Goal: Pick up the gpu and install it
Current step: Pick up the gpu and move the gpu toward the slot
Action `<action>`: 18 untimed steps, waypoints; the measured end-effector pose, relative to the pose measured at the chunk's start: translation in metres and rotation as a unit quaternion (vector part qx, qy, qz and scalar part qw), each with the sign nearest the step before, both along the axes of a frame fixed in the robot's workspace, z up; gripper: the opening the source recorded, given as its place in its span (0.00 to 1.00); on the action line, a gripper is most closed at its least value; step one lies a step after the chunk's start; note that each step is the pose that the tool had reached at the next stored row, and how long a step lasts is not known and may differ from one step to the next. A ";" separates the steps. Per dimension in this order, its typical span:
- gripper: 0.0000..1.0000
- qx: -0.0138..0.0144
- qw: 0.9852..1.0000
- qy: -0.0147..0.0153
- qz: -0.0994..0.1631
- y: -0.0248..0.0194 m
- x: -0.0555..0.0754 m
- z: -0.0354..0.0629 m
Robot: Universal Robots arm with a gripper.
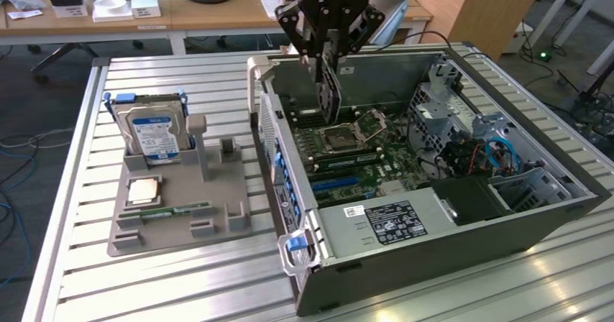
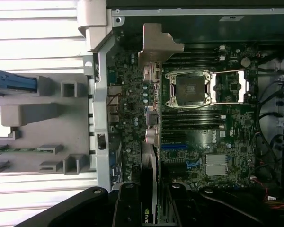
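Note:
My gripper point(image 1: 324, 54) hangs over the open computer case point(image 1: 433, 254), shut on the gpu point(image 1: 331, 95). The gpu is a thin dark card held on edge, hanging down from the fingers toward the green motherboard point(image 1: 369, 160). In the wrist view the gpu point(image 2: 151, 156) runs edge-on away from my gripper point(image 2: 154, 210), and its silver bracket point(image 2: 157, 45) sits at the far end near the case's rear wall. The card floats above the board next to the cpu socket point(image 2: 189, 87). A blue slot point(image 2: 176, 147) lies on the board beside the card's line.
A grey parts holder point(image 1: 177, 225) at the exterior view's left carries a silver hard drive point(image 1: 154, 134), a green memory stick point(image 1: 180, 210) and a small chip point(image 1: 144, 190). Inside the case are a power supply point(image 1: 393, 221) and cables point(image 1: 479, 157). Desks stand behind.

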State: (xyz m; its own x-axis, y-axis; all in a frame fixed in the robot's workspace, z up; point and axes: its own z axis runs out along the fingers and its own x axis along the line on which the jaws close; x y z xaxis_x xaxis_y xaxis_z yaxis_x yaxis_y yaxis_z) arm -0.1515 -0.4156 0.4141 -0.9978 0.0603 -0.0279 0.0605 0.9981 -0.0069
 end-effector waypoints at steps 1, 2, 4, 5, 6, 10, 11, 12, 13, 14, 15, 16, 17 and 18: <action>0.26 0.000 1.000 0.000 0.000 0.0000 0.003 0.0000; 0.26 0.000 1.000 0.000 0.000 0.0000 0.007 0.0000; 0.26 0.000 1.000 0.000 0.000 0.0000 0.014 0.0000; 0.26 0.000 1.000 0.000 0.000 0.0001 0.018 0.0000; 0.26 0.000 1.000 0.000 0.000 0.0001 0.022 0.0000; 0.26 0.000 1.000 0.000 0.000 0.0001 0.038 0.0000; 0.26 0.000 1.000 0.000 0.000 0.0001 0.042 0.0000; 0.26 0.000 1.000 0.000 0.000 0.0002 0.045 0.0000; 0.26 0.000 1.000 0.000 0.000 0.0002 0.049 0.0000; 0.26 0.000 1.000 0.000 0.000 0.0002 0.052 0.0000; 0.26 0.000 1.000 0.000 0.000 0.0002 0.056 0.0000; 0.26 0.000 1.000 0.000 0.000 0.0002 0.059 0.0000; 0.26 0.000 1.000 0.000 0.000 0.0003 0.062 0.0000; 0.26 0.000 1.000 0.000 0.000 0.0003 0.064 0.0000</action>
State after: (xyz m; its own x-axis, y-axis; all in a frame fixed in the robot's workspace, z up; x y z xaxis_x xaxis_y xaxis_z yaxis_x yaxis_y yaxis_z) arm -0.0875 -0.4154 0.4141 -0.9978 0.0603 -0.0279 0.0605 0.9981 -0.0068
